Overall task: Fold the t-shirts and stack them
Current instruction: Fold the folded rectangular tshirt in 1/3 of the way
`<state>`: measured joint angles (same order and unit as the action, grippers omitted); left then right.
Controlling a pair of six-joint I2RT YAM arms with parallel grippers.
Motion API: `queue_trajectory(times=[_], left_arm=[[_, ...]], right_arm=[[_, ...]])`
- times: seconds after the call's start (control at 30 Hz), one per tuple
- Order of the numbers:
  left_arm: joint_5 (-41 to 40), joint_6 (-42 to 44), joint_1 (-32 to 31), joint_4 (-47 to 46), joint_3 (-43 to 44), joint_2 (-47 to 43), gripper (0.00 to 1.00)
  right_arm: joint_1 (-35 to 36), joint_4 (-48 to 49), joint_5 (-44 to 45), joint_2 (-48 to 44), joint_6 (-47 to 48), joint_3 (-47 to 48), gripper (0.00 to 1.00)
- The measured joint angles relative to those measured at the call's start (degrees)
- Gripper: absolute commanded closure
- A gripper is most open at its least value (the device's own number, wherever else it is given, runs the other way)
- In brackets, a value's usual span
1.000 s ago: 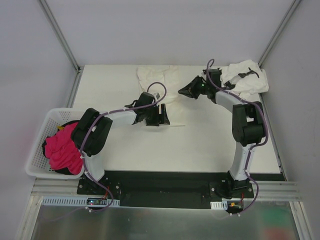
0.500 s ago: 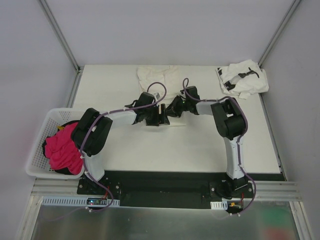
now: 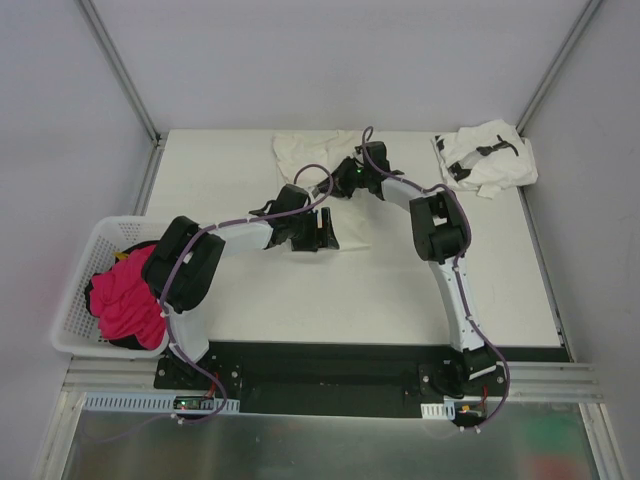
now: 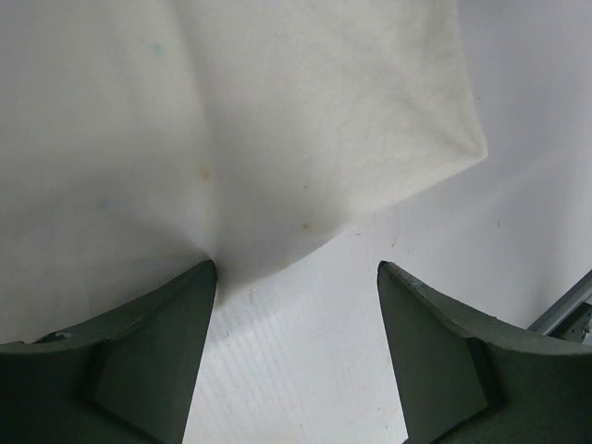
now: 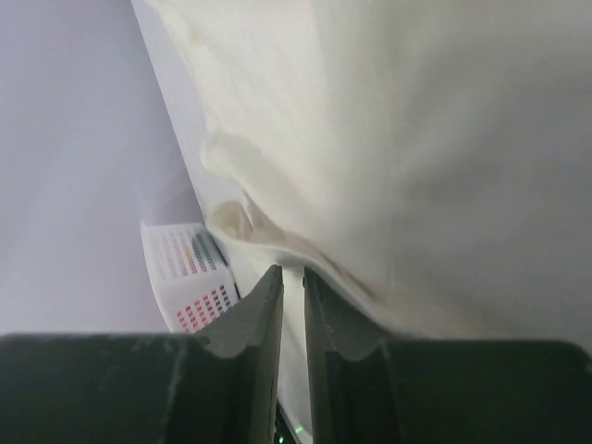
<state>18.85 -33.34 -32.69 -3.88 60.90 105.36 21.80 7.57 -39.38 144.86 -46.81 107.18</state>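
A white table [image 3: 220,170] fills the middle of the overhead view, matte and evenly lit, with only soft shadows on it. Pale grey wall panels [image 3: 340,60] enclose it at the back and on both sides. Aluminium frame posts [image 3: 120,70] slant down to its two far corners. A white slatted plastic basket [image 3: 75,290] sits against the table's left edge, with magenta cloth [image 3: 125,300] heaped inside. Along the near edge lies a black base plate [image 3: 330,365] on aluminium rails [image 3: 550,380]. Below that is a dull, reflective metal sheet [image 3: 320,450].

Matt cream cloth t-shirt [image 4: 277,111], plastic basket [image 3: 78,290]
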Motion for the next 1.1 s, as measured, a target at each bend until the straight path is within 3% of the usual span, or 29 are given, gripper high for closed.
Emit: queue_trajectory(times=[0.17,0.4,0.53,0.83,1.1], left_arm=[[-0.1,0.2,0.0,-0.2,-0.5,-0.3,0.30],[-0.5,0.9,-0.5,0.1,-0.9,-0.8,0.30],[-1.1,1.4,-0.7,0.2,-1.0,-0.9,0.30],[-1.8,1.9,-0.8,0.2,-3.7,-3.4,0.31],[-7.4,4.0,-1.1,7.4,-6.7,-13.9,0.29]], right_arm=[[-2.1,-4.1,2.9,6.6,0.3,14.5,0.79],[-7.9,-4.1,4.5,5.9,0.8,14.4,0.69],[-11.5,-4.1,4.6,-1.7,3.6,2.0,0.62],[-13.1,3.9,3.1,-35.3,9.1,-36.9,0.55],[-12.9,11.4,0.9,-40.1,8.7,-58.1,0.52]])
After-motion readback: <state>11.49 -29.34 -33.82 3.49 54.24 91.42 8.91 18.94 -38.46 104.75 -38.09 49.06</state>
